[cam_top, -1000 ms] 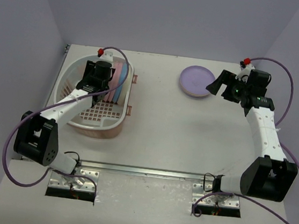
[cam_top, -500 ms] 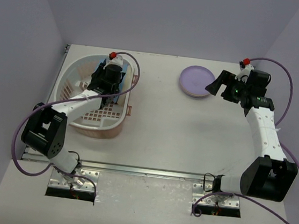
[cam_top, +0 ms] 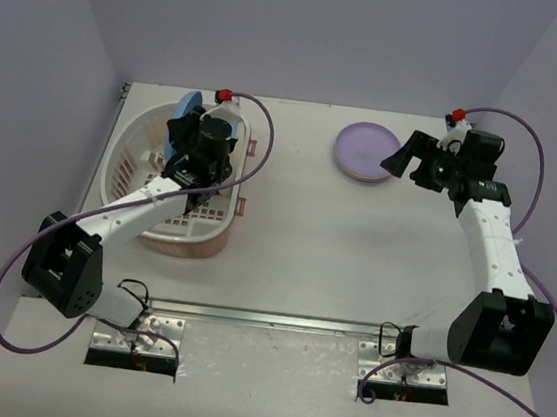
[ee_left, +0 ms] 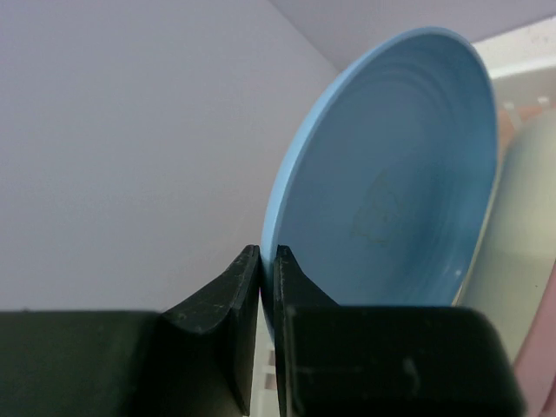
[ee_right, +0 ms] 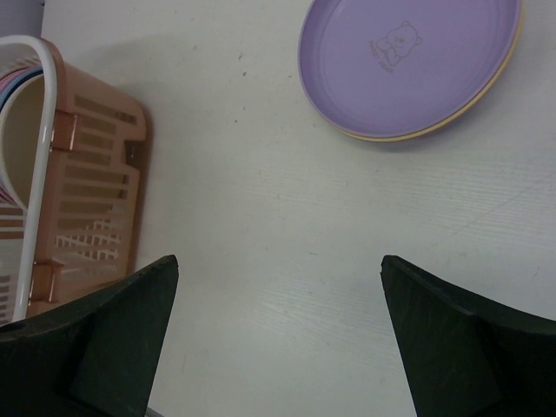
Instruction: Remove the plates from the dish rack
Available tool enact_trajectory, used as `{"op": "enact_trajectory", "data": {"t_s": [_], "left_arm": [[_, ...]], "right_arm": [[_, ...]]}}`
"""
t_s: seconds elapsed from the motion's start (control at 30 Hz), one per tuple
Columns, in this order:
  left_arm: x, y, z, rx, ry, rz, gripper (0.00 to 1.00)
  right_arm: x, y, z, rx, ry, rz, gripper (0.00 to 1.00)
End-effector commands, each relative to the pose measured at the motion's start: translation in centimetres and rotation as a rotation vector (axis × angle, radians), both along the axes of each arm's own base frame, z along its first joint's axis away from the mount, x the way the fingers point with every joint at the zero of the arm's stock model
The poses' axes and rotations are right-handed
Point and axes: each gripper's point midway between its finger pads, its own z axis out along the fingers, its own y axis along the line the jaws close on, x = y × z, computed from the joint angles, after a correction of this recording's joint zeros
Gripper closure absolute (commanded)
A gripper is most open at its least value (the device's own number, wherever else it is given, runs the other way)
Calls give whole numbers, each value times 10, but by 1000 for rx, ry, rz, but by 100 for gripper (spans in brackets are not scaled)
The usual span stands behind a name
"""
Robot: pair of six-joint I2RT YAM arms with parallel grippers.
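Note:
My left gripper (cam_top: 187,150) is shut on the rim of a blue plate (cam_top: 180,125) and holds it upright above the pale pink dish rack (cam_top: 133,157). In the left wrist view the fingertips (ee_left: 268,256) pinch the blue plate's (ee_left: 391,174) lower edge. A lavender plate (cam_top: 364,150) lies flat on the table at the back right, stacked on a yellow plate (ee_right: 439,132). My right gripper (cam_top: 405,161) is open and empty beside that stack; in its wrist view (ee_right: 278,278) the lavender plate (ee_right: 408,61) is ahead.
More plate edges stand in the rack (ee_right: 10,82), behind its pink side wall (ee_right: 95,191). Bare table lies between the rack and the plate stack. Side walls close in the table on the left and right.
My left gripper has closed on the blue plate and raised it up out of the rack, shifting slightly right. The right arm has not moved.

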Motion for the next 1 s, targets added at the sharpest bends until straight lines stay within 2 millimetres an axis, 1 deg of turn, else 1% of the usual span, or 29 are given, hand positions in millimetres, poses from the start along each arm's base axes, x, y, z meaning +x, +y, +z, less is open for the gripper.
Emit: {"op": "enact_trajectory", "data": {"t_s": [0.0, 0.07, 0.1, 0.13, 0.2, 0.33, 0.4, 0.47, 0.5, 0.6, 0.63, 0.67, 0.73, 0.77, 0.8, 0.87, 0.97], "left_arm": [[-19, 5, 94, -16, -231, -21, 100], [-28, 9, 124, -60, -293, -49, 100], [-30, 8, 135, -86, -309, -66, 100], [-32, 7, 138, -98, -283, -87, 100], [-36, 2, 166, -219, -344, -158, 100], [-46, -5, 175, -321, -328, -242, 100], [-46, -24, 169, -385, -294, -371, 100], [-48, -41, 155, -434, -219, -469, 100], [-50, -55, 148, -498, -185, -534, 100], [-61, -104, 116, -623, -8, -759, 100], [-65, -117, 109, -674, 30, -813, 100], [-67, -123, 103, -701, 60, -830, 100], [-74, -141, 93, -748, 137, -909, 100], [-76, -146, 89, -763, 165, -928, 100], [-80, -155, 83, -783, 208, -965, 100], [-87, -169, 75, -816, 271, -1029, 100], [-91, -176, 70, -837, 304, -1061, 100]], "right_arm": [[1, 10, 34, 22, -99, 51, 1], [-2, 16, 40, 41, -121, 84, 1], [-4, 20, 43, 58, -131, 102, 1], [-5, 23, 48, 73, -151, 115, 1], [-9, 33, 58, 115, -179, 155, 1], [-15, 50, 78, 162, -228, 235, 1], [-19, 58, 88, 185, -251, 274, 1], [-22, 64, 96, 200, -277, 303, 1], [-25, 71, 102, 211, -293, 330, 1], [-37, 90, 120, 217, -353, 403, 1], [-41, 102, 123, 206, -371, 440, 2], [-46, 115, 125, 197, -381, 470, 2], [-51, 130, 131, 153, -421, 516, 5], [-54, 136, 132, 144, -429, 533, 6], [-55, 147, 129, 136, -428, 554, 7], [-54, 158, 128, 116, -425, 572, 10], [-50, 171, 115, 84, -389, 597, 13]]}}
